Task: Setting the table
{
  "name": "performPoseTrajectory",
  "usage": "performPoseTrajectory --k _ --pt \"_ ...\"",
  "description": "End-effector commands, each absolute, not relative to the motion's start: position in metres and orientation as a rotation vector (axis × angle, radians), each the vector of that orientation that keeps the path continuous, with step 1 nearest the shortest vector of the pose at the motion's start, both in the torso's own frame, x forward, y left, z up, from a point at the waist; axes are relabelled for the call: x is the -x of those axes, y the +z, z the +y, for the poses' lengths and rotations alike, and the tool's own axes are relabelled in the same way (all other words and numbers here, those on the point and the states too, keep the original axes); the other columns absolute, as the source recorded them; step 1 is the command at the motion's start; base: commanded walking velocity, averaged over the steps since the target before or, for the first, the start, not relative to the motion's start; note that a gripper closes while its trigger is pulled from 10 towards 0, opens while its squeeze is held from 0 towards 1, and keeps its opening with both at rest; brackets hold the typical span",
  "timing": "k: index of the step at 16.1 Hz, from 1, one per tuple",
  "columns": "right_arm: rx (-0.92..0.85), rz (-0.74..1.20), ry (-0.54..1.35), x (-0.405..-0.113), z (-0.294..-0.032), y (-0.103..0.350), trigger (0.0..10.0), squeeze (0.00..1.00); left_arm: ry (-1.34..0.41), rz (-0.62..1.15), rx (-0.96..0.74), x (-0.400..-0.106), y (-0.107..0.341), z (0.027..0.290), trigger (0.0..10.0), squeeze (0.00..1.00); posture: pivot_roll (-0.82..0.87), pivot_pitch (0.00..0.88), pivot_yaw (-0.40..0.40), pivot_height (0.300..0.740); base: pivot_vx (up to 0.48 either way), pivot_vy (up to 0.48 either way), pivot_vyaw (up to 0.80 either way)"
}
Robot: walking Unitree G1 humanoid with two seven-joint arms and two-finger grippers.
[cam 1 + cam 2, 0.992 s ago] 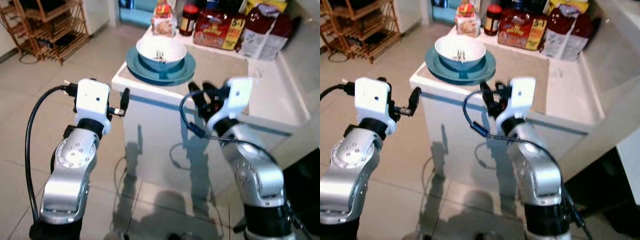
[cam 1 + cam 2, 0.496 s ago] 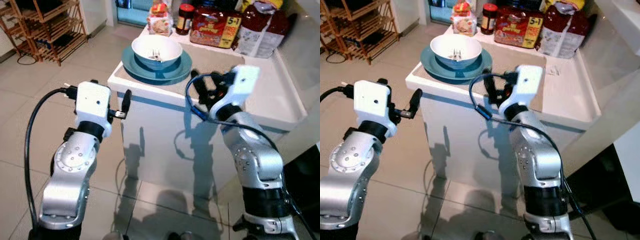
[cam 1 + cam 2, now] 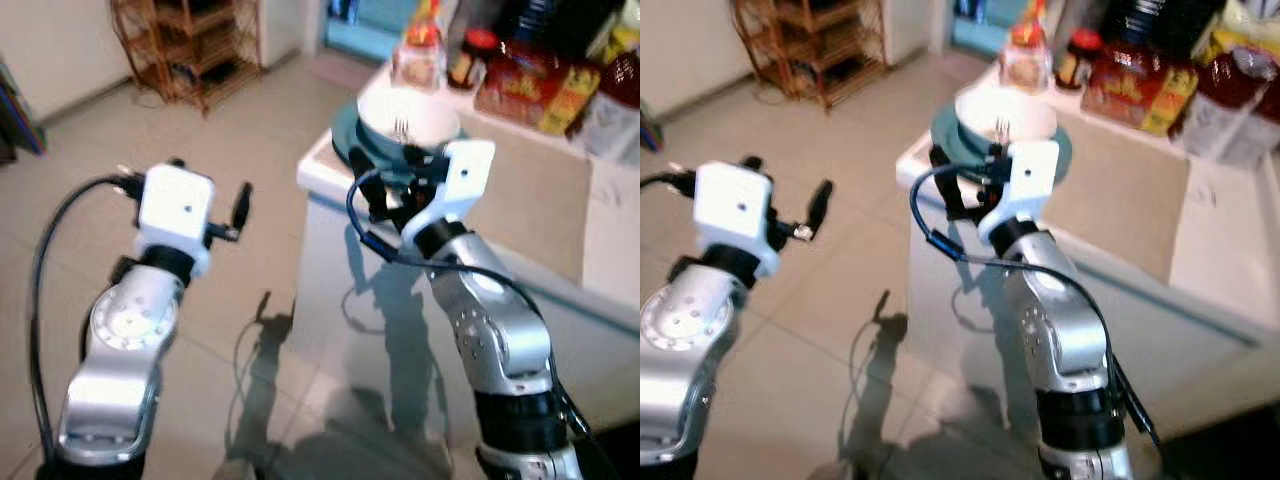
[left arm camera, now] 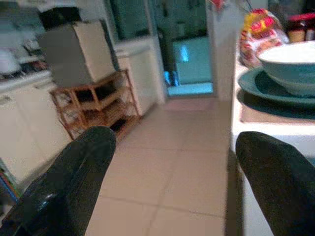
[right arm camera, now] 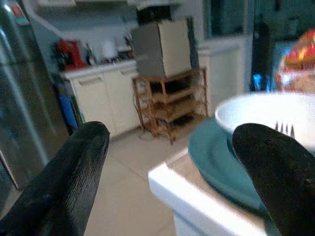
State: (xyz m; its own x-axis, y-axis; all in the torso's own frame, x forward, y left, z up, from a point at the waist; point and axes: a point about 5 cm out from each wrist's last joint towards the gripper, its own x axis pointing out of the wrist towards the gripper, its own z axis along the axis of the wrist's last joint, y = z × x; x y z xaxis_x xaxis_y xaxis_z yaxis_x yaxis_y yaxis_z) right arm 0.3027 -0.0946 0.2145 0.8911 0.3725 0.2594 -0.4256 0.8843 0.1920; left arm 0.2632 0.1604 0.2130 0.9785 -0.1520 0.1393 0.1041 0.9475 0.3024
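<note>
A white bowl [image 3: 410, 112] with a fork [image 3: 400, 127] in it sits on a teal plate [image 3: 945, 126] at the near corner of the white table [image 3: 330, 215]. My right gripper [image 5: 170, 142] is open and empty. It hovers at that corner, just in front of the plate [image 5: 216, 157] and bowl [image 5: 261, 110]. To the left of the table my left gripper [image 4: 170, 145] is open over the tiled floor, holding nothing. In the left wrist view, the plate [image 4: 266, 86] and bowl [image 4: 290, 61] are off to the side.
A beige mat [image 3: 530, 190] covers the table top. A jar [image 3: 467, 58] and food packets [image 3: 525, 85] stand along the far edge. A wooden rack [image 3: 190, 45] stands across the open floor at the back left. A steel fridge [image 5: 19, 98] and cabinets line the far wall.
The camera has swung, sliding the table to the right of the picture. My right gripper has moved across to the corner by the plate. The left arm has moved too.
</note>
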Motion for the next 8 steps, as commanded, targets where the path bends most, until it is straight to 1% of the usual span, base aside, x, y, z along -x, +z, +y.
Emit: performPoseTrajectory --k 1,5,7,8 --pt "-0.269 -0.282 0.366 -0.298 -0.112 0.221 10.0 0.0 -0.189 -0.168 -0.283 -0.265 0.214 0.147 10.0 0.0 0.05 0.083 -0.087 0.74 0.334 0.0 0.0" --pt "-0.299 -0.396 0.336 -0.287 -0.124 0.243 10.0 0.0 -0.232 -0.177 -0.272 -0.261 0.214 0.141 10.0 0.0 0.05 0.092 -0.085 0.74 0.324 0.0 0.0" --pt "-0.289 -0.422 0.337 -0.283 -0.127 0.25 10.0 0.0 -0.241 -0.178 -0.267 -0.261 0.214 0.141 10.0 0.0 0.04 0.092 -0.079 0.74 0.3 0.0 0.0" --pt "-0.271 -0.431 0.331 -0.282 -0.13 0.253 10.0 0.0 -0.254 -0.174 -0.251 -0.261 0.214 0.14 10.0 0.0 0.04 0.093 -0.078 0.74 0.0 0.0 0.0"
